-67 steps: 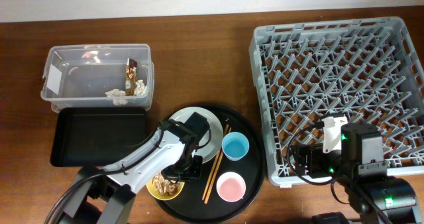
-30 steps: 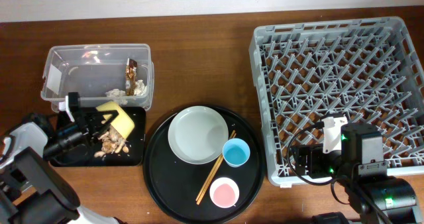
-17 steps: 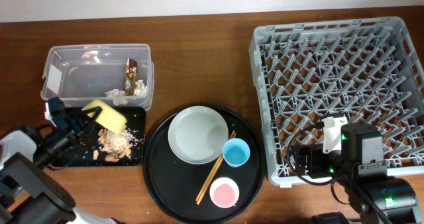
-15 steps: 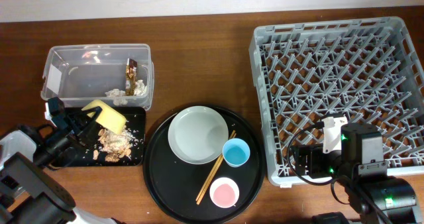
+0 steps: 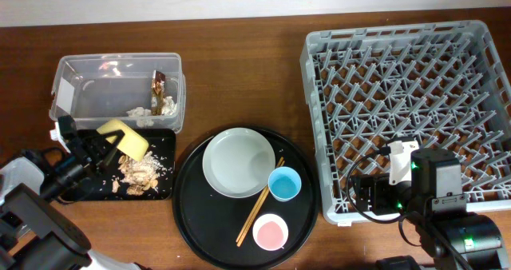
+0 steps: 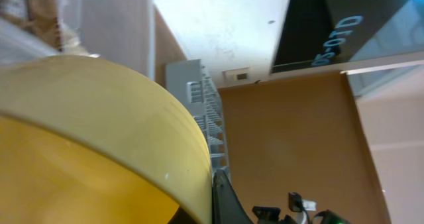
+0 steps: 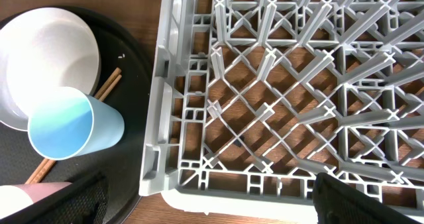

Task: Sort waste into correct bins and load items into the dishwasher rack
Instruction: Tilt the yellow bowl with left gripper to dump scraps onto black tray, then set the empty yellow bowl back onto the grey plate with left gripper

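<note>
Over the shallow black tray (image 5: 164, 192) at the left edge of the desk, the left fingers (image 5: 100, 148) pinch the rim of the yellow bowl (image 5: 128, 140) and hold it tipped on its side. A heap of brown food scraps (image 5: 140, 172) lies on the tray just below it. The step in hand looks like emptying the bowl, and it seems close to done. The left wrist view shows only part of the bowl's wall, bare of scraps, so I cannot tell if anything clings deeper inside.

The next move probably calls for righting the bowl and carrying it onto the grey plate. That path ends at the round black tray (image 5: 192, 222), where the grey plate (image 5: 237, 162), blue cup (image 5: 284, 182), pink cup (image 5: 271, 232) and chopsticks (image 5: 257, 208) wait. The bowl should therefore come down clear of the cups.

The right fingers (image 7: 341, 201) are spread wide and hold nothing, hovering over the grey rack's near left corner. They could take the bowl over later.

Behind the black tray, the clear tub (image 5: 116, 58) holds a white tissue (image 5: 141, 113) and the shiny wrapper (image 5: 160, 90).
</note>
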Available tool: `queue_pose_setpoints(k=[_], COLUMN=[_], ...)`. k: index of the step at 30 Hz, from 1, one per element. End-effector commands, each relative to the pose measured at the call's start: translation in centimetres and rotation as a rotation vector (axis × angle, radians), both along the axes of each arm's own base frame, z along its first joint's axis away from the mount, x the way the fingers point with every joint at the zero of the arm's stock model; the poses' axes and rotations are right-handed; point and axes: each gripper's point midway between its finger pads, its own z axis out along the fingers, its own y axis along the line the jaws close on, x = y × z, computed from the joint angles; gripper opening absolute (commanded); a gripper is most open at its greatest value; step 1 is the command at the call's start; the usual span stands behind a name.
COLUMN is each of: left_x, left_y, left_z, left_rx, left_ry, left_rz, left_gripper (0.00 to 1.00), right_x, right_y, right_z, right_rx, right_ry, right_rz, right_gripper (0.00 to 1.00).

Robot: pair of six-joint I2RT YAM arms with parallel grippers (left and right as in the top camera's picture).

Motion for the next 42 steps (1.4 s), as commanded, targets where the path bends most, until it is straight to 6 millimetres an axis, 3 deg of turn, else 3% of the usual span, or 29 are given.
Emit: queue_pose_setpoints(k=[1, 4, 6, 9, 14, 16, 18, 23, 26, 29, 32, 34, 35, 36, 39, 40, 42], left_x=[-0.1, -1.5, -2.9, -3.8, -3.3, -2.6, -2.3, -2.4, -2.6, -2.5, -3.0, -3.3, -3.3, -3.3, -3.4, -3.5, -3.6], left_y=[-0.2, -2.9, -6.8, -10.9, -16.0, -17.7, -20.4, -23.9, -25.4, -27.0, -26.9, -27.0, -27.0, -27.0, -27.0, -26.9, -26.9], left_z=[1.8, 2.8, 3.5, 3.8, 0.1, -2.3, -3.4, -6.4, -7.3, -8.0, -10.1, -10.9, -10.9, -10.8, -10.1, -9.0, -6.3], left_rx=[-0.02, 0.064, 0.175, 0.284, 0.451, 0.601, 0.715, 1.029, 1.164, 1.175, 1.179, 1.171, 1.165, 1.165, 1.163, 1.163, 1.159], left_ry=[-0.107, -0.118, -0.118, -0.155, -0.024, 0.061, 0.03, 0.071, 0.045, 0.006, 0.065, 0.091, 0.092, 0.089, 0.079, 0.069, 0.041], left_rz=[0.019, -0.059, -0.206, -0.375, -0.574, -0.607, -0.658, -0.663, -0.658, -0.683, -0.724, -0.745, -0.749, -0.748, -0.742, -0.735, -0.719], left_gripper=[0.0, 0.0, 0.0, 0.0, 0.0, 0.0, 0.0, 0.0, 0.0, 0.02, 0.09, 0.1, 0.15, 0.19, 0.45, 0.51, 0.56], right_x=[0.1, 0.1, 0.1, 0.1, 0.1, 0.1, 0.1, 0.1, 0.0, -0.1, -0.2, -0.2, -0.2, -0.2, -0.2, -0.2, -0.2], right_y=[0.2, 0.2, 0.2, 0.2, 0.2, 0.2, 0.2, 0.2, 0.2, 0.2, 0.2, 0.2, 0.1, 0.1, 0.1, 0.1, 0.1], right_z=[0.6, 0.6, 0.6, 0.6, 0.6, 0.6, 0.6, 0.6, 0.6, 0.5, 0.4, 0.4, 0.4, 0.4, 0.4, 0.4, 0.4], right_rx=[0.013, 0.013, 0.013, 0.013, 0.013, 0.012, 0.013, 0.013, 0.012, 0.012, 0.011, 0.011, 0.011, 0.011, 0.01, 0.01, 0.01], right_ry=[-0.016, -0.017, -0.017, -0.016, -0.013, -0.013, -0.013, -0.013, -0.012, -0.006, -0.001, 0.001, 0.001, 0.001, 0.001, 0.001, 0.001], right_rz=[-0.002, -0.002, -0.002, -0.002, -0.002, -0.002, -0.002, -0.002, -0.002, -0.002, -0.002, -0.002, -0.002, -0.002, -0.002, -0.002, -0.002], right_gripper=[0.99, 0.99, 0.99, 0.99, 0.99, 0.99, 0.99, 0.99, 0.99, 0.99, 0.99, 0.99, 0.99, 0.99, 0.99, 0.99, 0.99])
